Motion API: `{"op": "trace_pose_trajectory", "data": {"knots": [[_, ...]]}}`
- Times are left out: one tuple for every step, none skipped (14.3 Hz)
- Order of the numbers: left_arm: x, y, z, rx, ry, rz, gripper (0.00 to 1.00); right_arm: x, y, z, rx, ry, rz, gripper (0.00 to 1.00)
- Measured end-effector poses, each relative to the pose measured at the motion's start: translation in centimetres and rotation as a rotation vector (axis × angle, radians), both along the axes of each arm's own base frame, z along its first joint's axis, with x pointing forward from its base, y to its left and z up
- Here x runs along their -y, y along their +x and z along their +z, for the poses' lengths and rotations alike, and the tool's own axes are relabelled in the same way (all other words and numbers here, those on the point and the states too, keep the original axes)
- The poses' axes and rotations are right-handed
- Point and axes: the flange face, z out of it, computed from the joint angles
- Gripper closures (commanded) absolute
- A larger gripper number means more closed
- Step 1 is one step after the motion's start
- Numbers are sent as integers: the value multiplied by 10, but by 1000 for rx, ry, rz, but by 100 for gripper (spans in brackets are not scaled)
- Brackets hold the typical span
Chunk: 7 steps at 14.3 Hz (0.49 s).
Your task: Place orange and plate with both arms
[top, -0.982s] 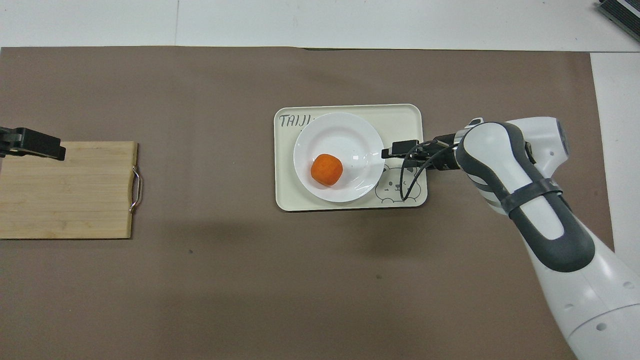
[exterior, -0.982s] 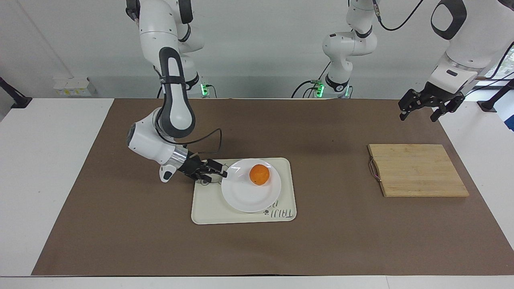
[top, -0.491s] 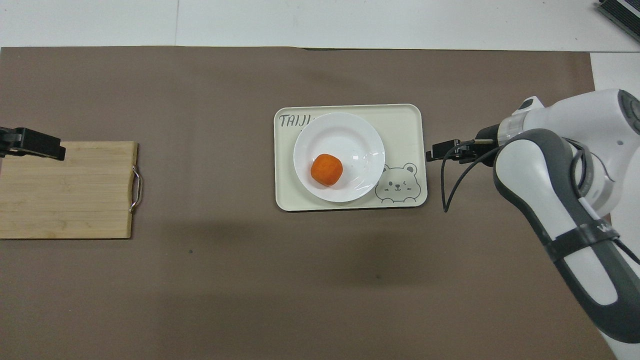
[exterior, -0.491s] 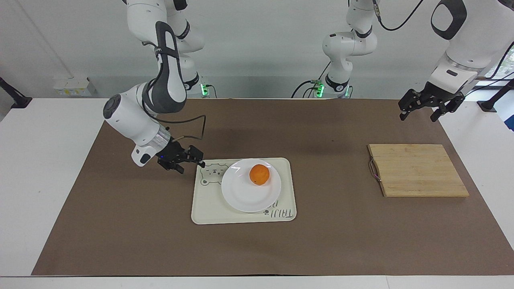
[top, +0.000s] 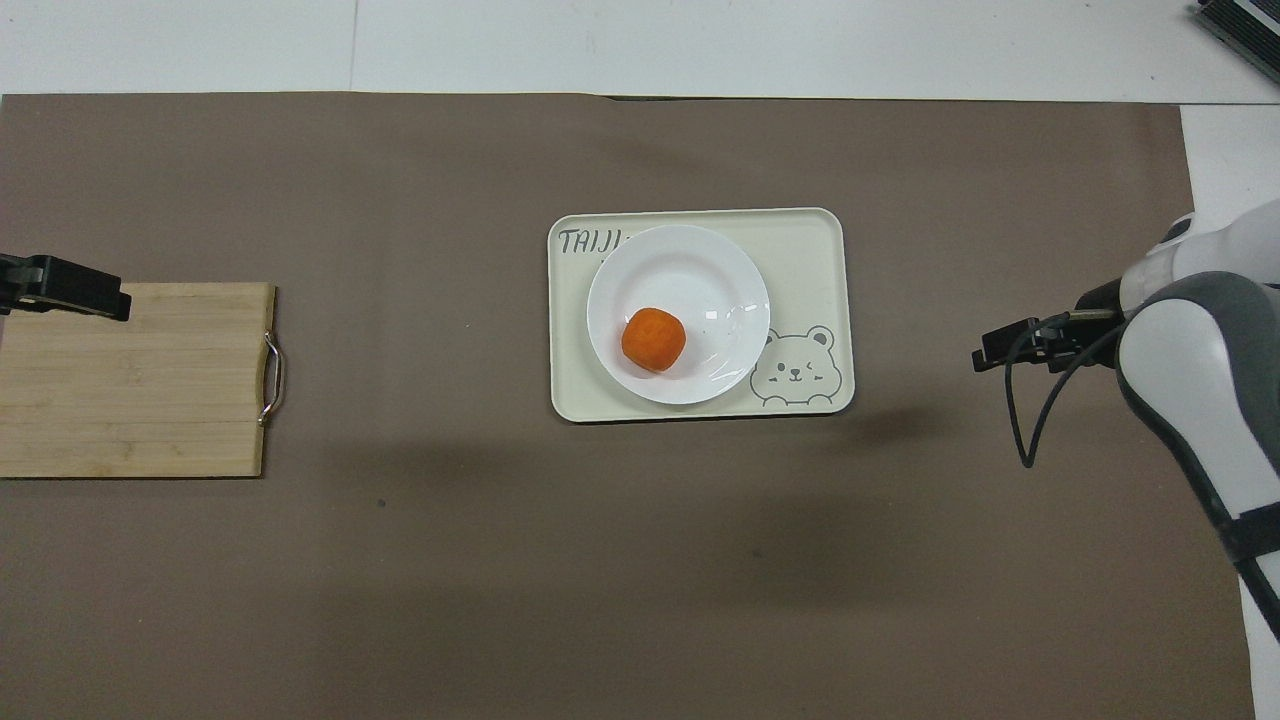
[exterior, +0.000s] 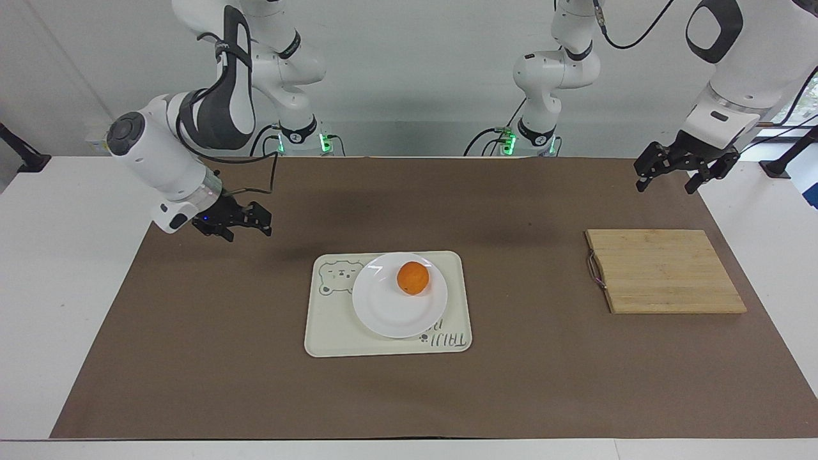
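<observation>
**Orange on plate, plate on tray, both claws empty**

Starting at my end of the table, the right gripper hangs in the air over bare brown mat toward the right arm's end, well apart from the tray. Its fingers look parted and hold nothing. The left gripper waits in the air over the wooden cutting board at the left arm's end. Its fingers stand visibly apart and it is empty too.

Farther out, mid-table, the cream tray with the bear drawing carries the plate, and the orange sits on the plate, on its half nearer the robots.

My read on handling: the plate looks glossy, rigid and breakable, so I would pinch it at the rim, where the shallow lip gives the fingers something to close on, and keep it level. The orange is round and free to roll on that slick surface. I'd grip it across its middle, firmly but not hard.
</observation>
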Motion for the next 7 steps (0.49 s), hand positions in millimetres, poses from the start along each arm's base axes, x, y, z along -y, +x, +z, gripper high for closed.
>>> {"op": "trace_pose_trajectory", "data": {"knots": [[0,0,0,0,0,0,0,13,-4,3,-8,-10,-12,0],[0,0,0,0,0,0,0,23,-6,8,-4,-22,-22,0],[0,0,0,0,0,0,0,29,-9,17,6,-41,-23,0],[0,0,0,0,0,0,0,31,-12,30,15,-61,-28,0],[0,0,0,0,0,0,0,30,-15,48,25,-84,-41,0],[0,0,0,0,0,0,0,28,-18,67,31,-97,-55,0],[0,0,0,0,0,0,0,23,-21,89,36,-104,-68,0]]}}
